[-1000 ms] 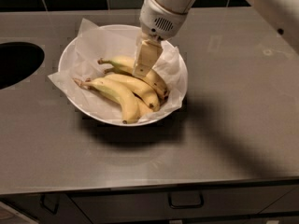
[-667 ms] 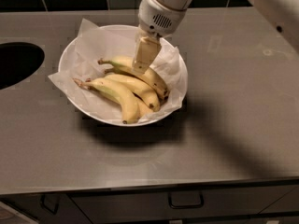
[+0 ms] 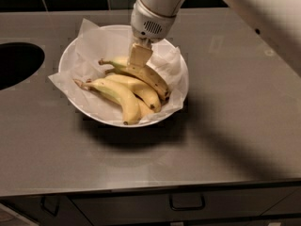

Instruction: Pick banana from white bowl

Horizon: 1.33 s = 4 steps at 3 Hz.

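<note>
The banana [image 3: 151, 77] lies rearmost in the white bowl [image 3: 66, 56]; our end effector [image 3: 140, 56] is at its stem half, and we cannot tell whether it is clamped.

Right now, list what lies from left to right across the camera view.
Dark round opening in the counter → white bowl, with the claw inside it at the rear banana → robot arm at the upper right.
</note>
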Each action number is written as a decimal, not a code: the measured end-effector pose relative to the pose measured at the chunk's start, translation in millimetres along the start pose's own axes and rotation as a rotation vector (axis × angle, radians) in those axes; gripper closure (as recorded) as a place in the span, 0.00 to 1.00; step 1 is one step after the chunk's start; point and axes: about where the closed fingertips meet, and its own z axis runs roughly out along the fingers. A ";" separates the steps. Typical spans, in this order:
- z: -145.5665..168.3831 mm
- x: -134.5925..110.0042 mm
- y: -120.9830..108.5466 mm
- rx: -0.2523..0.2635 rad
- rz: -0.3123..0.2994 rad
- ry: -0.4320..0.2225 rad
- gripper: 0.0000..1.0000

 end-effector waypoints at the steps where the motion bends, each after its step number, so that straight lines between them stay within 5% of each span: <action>1: 10.1 -2.0 -0.5 -0.018 0.000 0.008 0.46; 4: -4.4 6.0 -4.8 0.066 0.059 0.052 0.46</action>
